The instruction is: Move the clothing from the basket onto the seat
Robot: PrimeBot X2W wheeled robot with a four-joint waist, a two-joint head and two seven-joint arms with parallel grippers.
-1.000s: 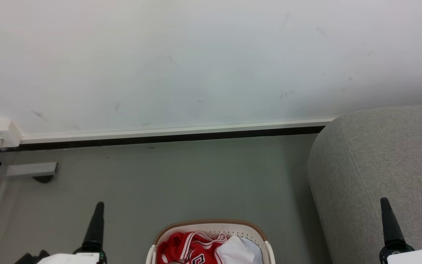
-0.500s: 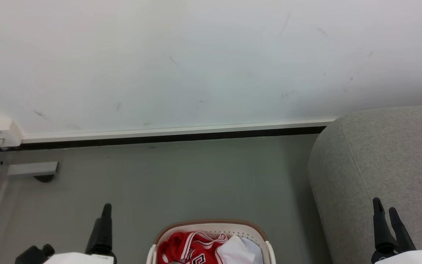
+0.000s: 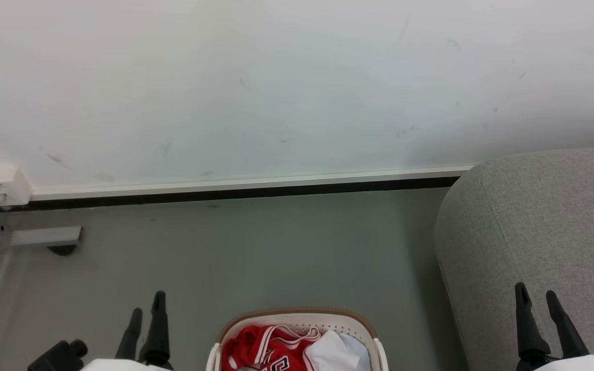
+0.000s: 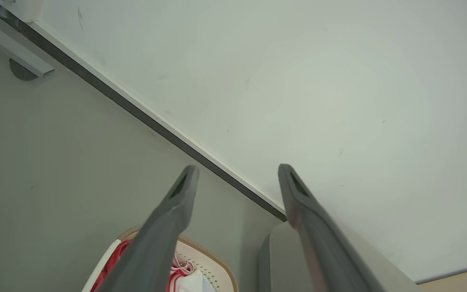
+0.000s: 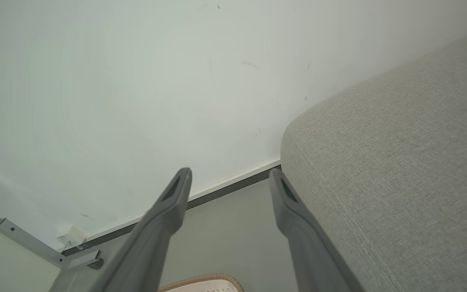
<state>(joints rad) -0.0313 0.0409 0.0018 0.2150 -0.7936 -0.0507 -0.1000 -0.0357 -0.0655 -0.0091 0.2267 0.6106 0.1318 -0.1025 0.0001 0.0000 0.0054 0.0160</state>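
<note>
The seat (image 3: 534, 221) is the biggest thing here. Its rounded grey arm stands to the right of the basket, near it, with a strip of floor between them. The basket (image 3: 297, 313) sits at the lower edge of my head view, so I see only its far part.

The clothing (image 3: 248, 345) lies inside the basket, crumpled in its left half. A pale cloth (image 3: 334, 353) touches it on the right half of the basket.

The left gripper (image 3: 147, 302) hangs over the floor to the left of the basket. Its fingers are spread wide and it holds nothing. The right gripper (image 3: 535, 289) is to the right of the basket, in front of the seat, also fully spread and empty.

I judge that the step in hand is the reach into the basket. I would first bend the body forward so that the whole basket comes into view. Then I would bring the left gripper down from above, inside the brown rim, and pinch a raised red fold near the striped trim, away from the pale cloth. I would lift straight up until the clothing is clear of the rim, so that the light basket is not dragged or tipped.
</note>
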